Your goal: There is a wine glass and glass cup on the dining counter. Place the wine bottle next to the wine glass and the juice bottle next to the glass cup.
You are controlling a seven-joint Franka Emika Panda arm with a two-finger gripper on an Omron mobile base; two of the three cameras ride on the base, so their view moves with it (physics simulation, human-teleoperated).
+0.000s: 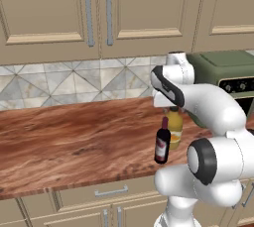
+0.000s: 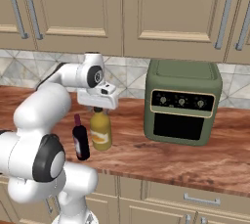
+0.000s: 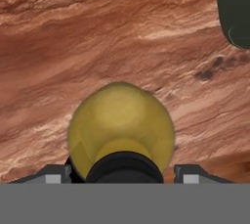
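The white jointed arm is seen folded forward from its base, the elbow raised and the forearm bent so that the hand points straight down over the reddish-brown wood-grain wall counter (image 1: 74, 137). The two-finger gripper (image 2: 99, 108) is held directly above the stout yellow-orange juice bottle with a small dark cap (image 2: 100, 130), at the level of the cap and neck. In the hand view the bottle's shoulder (image 3: 121, 120) is looked down upon, with the dark cap at the bottom centre and a dark finger tip (image 3: 188, 173) on either side of it. The jaws are seen partly drawn in about the cap; whether the pads actually bear on it cannot be told from these pictures.

The juice bottle stands upright on the counter, near the front edge. The slim dark wine bottle with a dark red neck and red-and-white label (image 1: 162, 143) stands upright just beside it, nearer the front edge and untouched by the hand. An olive-green countertop oven with a dark door and three knobs (image 2: 181, 103) sits on the same counter, apart from the bottles, against the patterned tile wall below beige cabinets.
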